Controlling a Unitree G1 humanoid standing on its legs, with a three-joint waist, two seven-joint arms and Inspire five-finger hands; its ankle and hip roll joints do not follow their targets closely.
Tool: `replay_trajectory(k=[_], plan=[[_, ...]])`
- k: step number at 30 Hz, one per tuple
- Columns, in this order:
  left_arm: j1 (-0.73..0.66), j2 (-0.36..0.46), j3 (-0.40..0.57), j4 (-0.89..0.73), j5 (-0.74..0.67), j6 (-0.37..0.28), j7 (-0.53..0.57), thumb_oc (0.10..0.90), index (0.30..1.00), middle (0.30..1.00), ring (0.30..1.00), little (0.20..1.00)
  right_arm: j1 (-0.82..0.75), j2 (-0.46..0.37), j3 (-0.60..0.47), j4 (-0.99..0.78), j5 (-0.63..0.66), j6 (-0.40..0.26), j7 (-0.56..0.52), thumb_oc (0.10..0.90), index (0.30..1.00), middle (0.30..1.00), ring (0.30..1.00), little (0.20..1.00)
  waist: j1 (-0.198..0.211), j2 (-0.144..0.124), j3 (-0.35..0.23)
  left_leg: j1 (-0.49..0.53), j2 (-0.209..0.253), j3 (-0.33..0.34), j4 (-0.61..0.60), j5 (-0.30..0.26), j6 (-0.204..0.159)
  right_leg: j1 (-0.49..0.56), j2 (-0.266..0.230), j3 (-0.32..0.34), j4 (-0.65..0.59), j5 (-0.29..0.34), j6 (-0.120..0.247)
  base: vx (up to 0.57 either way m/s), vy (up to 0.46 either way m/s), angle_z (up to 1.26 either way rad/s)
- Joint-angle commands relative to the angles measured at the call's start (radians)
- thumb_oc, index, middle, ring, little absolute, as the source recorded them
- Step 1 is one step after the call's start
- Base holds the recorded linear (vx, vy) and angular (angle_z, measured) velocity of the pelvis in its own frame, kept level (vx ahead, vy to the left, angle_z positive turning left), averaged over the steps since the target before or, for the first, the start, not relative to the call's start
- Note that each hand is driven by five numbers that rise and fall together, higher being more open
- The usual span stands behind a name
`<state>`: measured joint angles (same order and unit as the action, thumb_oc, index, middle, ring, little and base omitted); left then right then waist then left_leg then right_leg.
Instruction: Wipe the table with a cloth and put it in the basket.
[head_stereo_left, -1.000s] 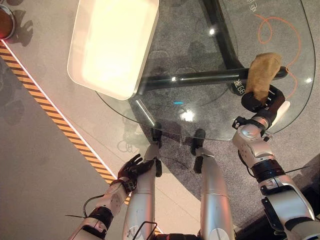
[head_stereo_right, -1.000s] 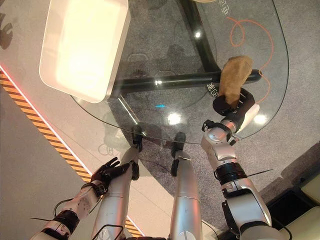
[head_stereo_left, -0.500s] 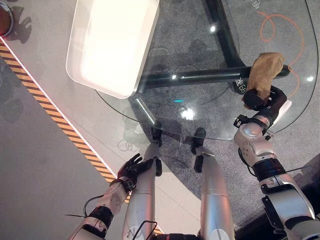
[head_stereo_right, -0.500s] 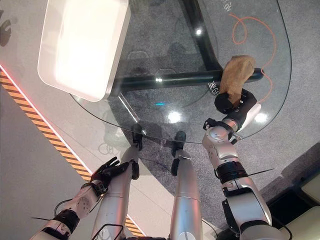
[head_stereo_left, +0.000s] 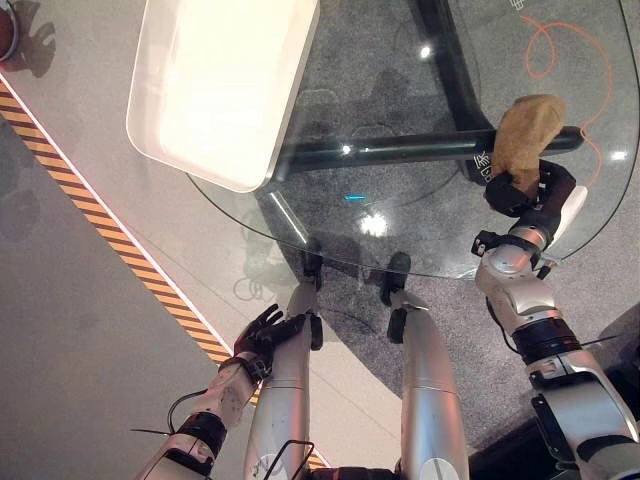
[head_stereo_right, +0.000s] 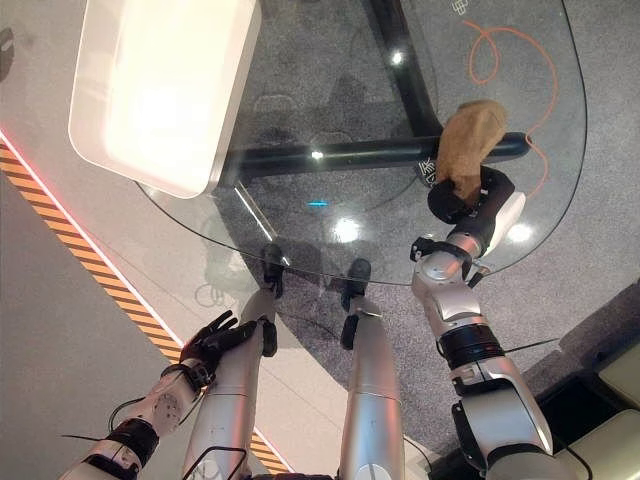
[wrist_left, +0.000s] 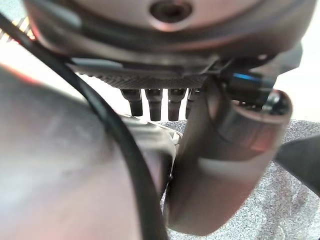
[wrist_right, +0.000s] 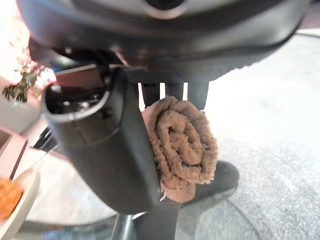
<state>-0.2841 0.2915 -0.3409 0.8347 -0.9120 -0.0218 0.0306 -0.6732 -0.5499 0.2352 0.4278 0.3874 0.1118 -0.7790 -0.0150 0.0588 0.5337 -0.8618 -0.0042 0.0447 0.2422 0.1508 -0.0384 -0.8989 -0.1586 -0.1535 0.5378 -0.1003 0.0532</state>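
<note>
I took the glass table (head_stereo_left: 420, 240) as my landmark. It was the largest item in the head views, a round transparent top on a dark crossbar frame (head_stereo_left: 400, 152).

The white basket (head_stereo_left: 225, 85) sat on the table's far left portion, overhanging the rim on that side. I could not make out its inside for glare.

The right hand (head_stereo_left: 528, 195) was over the table's right part, just inside the near rim. Its fingers were curled round the brown cloth (head_stereo_left: 528, 125), and the right wrist view confirmed this: the cloth (wrist_right: 182, 142) sat rolled between thumb and fingers. The free end of the cloth stuck out beyond the hand, still rolled, over the right end of the crossbar.

The left hand (head_stereo_left: 262, 335) hung below and short of the table's near rim, at the robot's side. Its fingers were loosely spread and held nothing.

An orange line (head_stereo_left: 570, 60) looped on the glass of the table's far right part.

My judgement: the wiping step was in hand, with the cloth gripped and in contact with the glass. The basket step was not yet done, the cloth being well apart from the basket. The next move would call for drawing the cloth across the glass with steady downward contact, keeping the grip closed. Later the cloth would need carrying leftward across the table to the basket.
</note>
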Motion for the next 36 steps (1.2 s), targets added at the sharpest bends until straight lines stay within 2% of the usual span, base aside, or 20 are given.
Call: replay_trajectory(k=[1,5,14,26,32,36], plan=[[0.073,-0.043,-0.032,-0.04,-0.011,0.0,-0.026,0.8,0.9,0.9,0.9,0.9,-0.02,0.019,0.136,-0.175,-0.093,-0.014,0.187,0.1,0.3,0.3,0.3,0.2,0.024,0.006,-0.014,-0.031,-0.047,0.07,0.189,-0.197,0.009,-0.022,0.039,-0.011,-0.169,0.146,0.034,0.0,0.0,0.0],[0.069,-0.051,-0.033,-0.051,-0.005,-0.002,-0.019,0.8,0.9,0.9,0.9,0.9,-0.025,0.048,0.192,-0.207,-0.15,0.004,0.284,0.1,0.3,0.3,0.3,0.2,0.029,0.007,-0.014,-0.038,-0.048,0.071,0.19,-0.196,0.01,-0.028,0.036,-0.019,-0.165,0.141,0.032,0.0,0.0,0.0],[0.064,-0.057,-0.038,-0.04,0.02,-0.004,-0.037,0.8,0.9,0.9,0.9,0.9,-0.067,0.088,0.32,-0.239,-0.225,0.066,0.407,0.1,0.3,0.3,0.3,0.2,0.044,0.016,-0.014,-0.047,-0.049,0.076,0.19,-0.189,0.003,-0.035,0.025,-0.032,-0.163,0.136,0.031,0.0,0.005,0.04],[0.034,-0.066,-0.063,-0.036,0.0,-0.002,-0.025,0.8,0.9,0.9,0.9,0.9,-0.098,0.12,0.439,-0.243,-0.208,0.116,0.5,0.1,0.3,0.3,0.3,0.2,0.053,0.022,-0.014,-0.05,-0.049,0.082,0.184,-0.18,0.0,-0.041,0.018,-0.038,-0.161,0.136,0.032,0.0,0.007,0.02],[0.024,-0.059,-0.074,-0.034,-0.009,0.003,-0.02,0.8,0.9,0.9,0.9,0.9,-0.108,0.108,0.484,-0.254,-0.205,0.109,0.576,0.1,0.3,0.3,0.3,0.2,0.055,0.021,-0.014,-0.049,-0.046,0.087,0.185,-0.177,-0.003,-0.039,0.014,-0.044,-0.163,0.136,0.033,0.0,-0.002,0.02],[0.021,-0.054,-0.077,-0.038,-0.015,0.007,-0.016,0.8,0.9,0.9,0.9,0.9,-0.113,0.097,0.491,-0.256,-0.189,0.107,0.571,0.1,0.3,0.3,0.3,0.2,0.056,0.022,-0.014,-0.052,-0.044,0.087,0.19,-0.178,-0.004,-0.044,0.012,-0.042,-0.158,0.137,0.034,0.01,-0.003,0.0]])
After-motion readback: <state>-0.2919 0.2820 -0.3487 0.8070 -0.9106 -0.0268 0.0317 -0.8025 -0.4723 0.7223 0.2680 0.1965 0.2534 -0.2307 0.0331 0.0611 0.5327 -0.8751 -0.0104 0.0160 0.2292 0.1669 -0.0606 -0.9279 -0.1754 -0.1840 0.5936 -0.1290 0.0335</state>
